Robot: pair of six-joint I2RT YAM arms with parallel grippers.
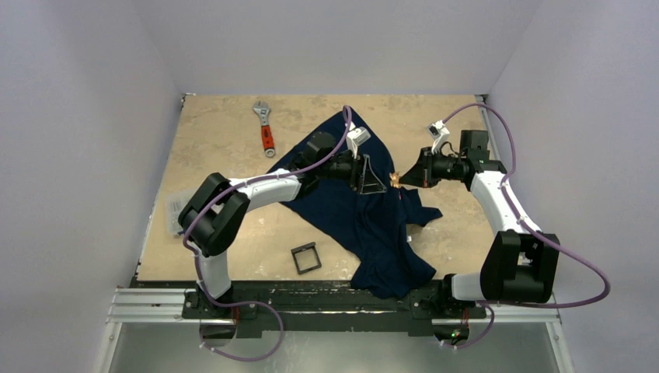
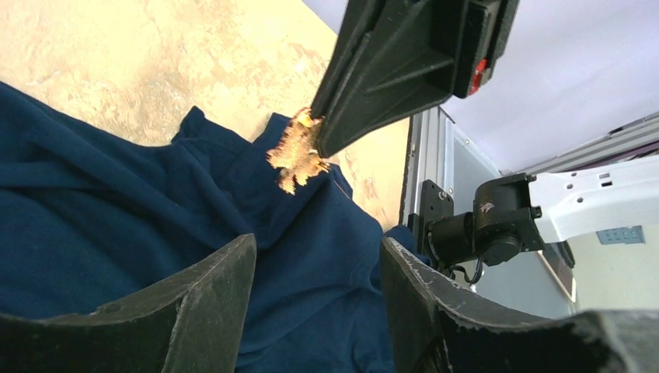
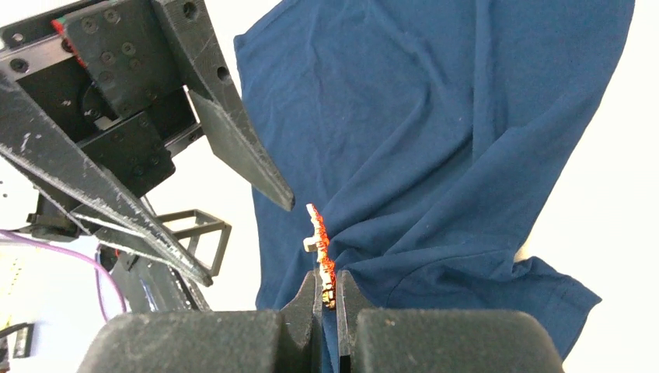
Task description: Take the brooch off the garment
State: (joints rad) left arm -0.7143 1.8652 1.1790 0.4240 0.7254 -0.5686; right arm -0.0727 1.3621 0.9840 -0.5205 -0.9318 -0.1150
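Observation:
The dark navy garment (image 1: 373, 221) lies crumpled across the middle of the table. The tiny orange-gold brooch (image 1: 395, 179) is held in the air above its right edge, clear of the cloth. My right gripper (image 1: 404, 178) is shut on the brooch; in the right wrist view the brooch (image 3: 319, 241) stands edge-on between the closed fingers of my right gripper (image 3: 328, 286), with folds of the garment (image 3: 435, 116) behind it. My left gripper (image 1: 374, 182) is open and empty, just left of the brooch. In the left wrist view the left gripper (image 2: 317, 241) hovers over the garment (image 2: 116, 210), short of the brooch (image 2: 295, 153).
A wrench with an orange-red handle (image 1: 266, 128) lies at the back left. A small black square frame (image 1: 305, 258) lies near the front, left of the garment. A clear plastic box (image 1: 169, 210) lies at the table's left edge. White walls enclose the table.

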